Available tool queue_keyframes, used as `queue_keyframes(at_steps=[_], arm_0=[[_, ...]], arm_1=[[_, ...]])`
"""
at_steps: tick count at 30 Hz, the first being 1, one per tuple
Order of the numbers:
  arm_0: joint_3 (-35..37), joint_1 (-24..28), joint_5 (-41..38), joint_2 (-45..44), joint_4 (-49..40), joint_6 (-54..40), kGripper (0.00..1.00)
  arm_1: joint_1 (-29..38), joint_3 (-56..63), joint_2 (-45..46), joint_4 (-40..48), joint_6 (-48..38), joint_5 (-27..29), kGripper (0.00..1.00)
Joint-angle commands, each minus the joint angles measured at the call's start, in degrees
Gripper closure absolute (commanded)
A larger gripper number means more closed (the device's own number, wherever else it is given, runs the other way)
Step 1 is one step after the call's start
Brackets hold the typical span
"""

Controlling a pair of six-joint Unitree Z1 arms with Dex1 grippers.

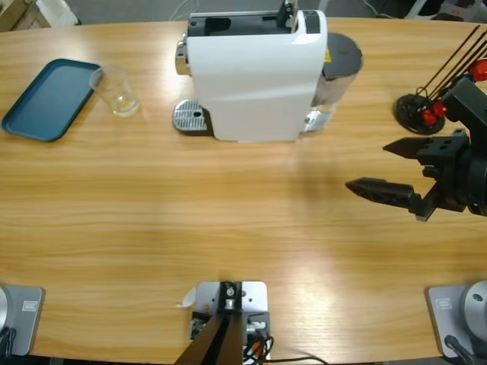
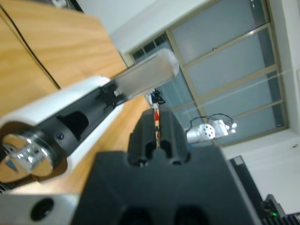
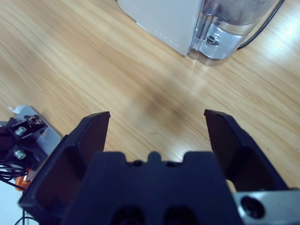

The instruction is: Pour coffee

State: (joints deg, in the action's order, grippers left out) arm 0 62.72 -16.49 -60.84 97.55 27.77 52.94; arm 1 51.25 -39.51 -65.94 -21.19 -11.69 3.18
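A white coffee machine (image 1: 255,76) stands at the table's far middle, its drip grate (image 1: 190,116) on the left side. A small clear glass (image 1: 120,93) stands left of the grate, beside a blue tray; no coffee shows in it or anywhere else. My left gripper (image 2: 157,124) is shut and hovers over the machine's top (image 2: 56,122), just under its silvery lever (image 2: 145,77); in the high view it is out of sight. My right gripper (image 1: 367,166) (image 3: 157,117) hangs open over bare wood, right of the machine.
A blue tray (image 1: 46,99) lies at the far left. The machine's water tank (image 1: 342,57) (image 3: 234,18) is on its right side. A black stand with red capsules (image 1: 422,110) sits at the right edge, behind my right arm.
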Motion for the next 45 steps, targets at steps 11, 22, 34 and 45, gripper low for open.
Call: queue_keyframes(at_steps=[11,22,34,45], arm_0=[[8.50,-16.75,71.43,-16.04,-60.27,-45.82,0.366],[-6.81,-19.60,71.55,-29.28,-54.54,-47.91,0.335],[-10.43,-19.38,71.37,-31.69,-53.08,-49.02,0.331],[-9.72,-18.49,70.07,-32.36,-54.46,-48.81,0.331]], arm_1=[[0.43,1.39,-0.73,0.20,-6.21,8.92,0.173],[-13.33,-4.33,3.87,-8.78,-6.66,13.40,0.216],[-32.46,-3.82,1.80,-5.59,-7.19,11.92,0.225],[-36.39,-4.89,-5.85,2.11,-4.92,11.64,0.239]])
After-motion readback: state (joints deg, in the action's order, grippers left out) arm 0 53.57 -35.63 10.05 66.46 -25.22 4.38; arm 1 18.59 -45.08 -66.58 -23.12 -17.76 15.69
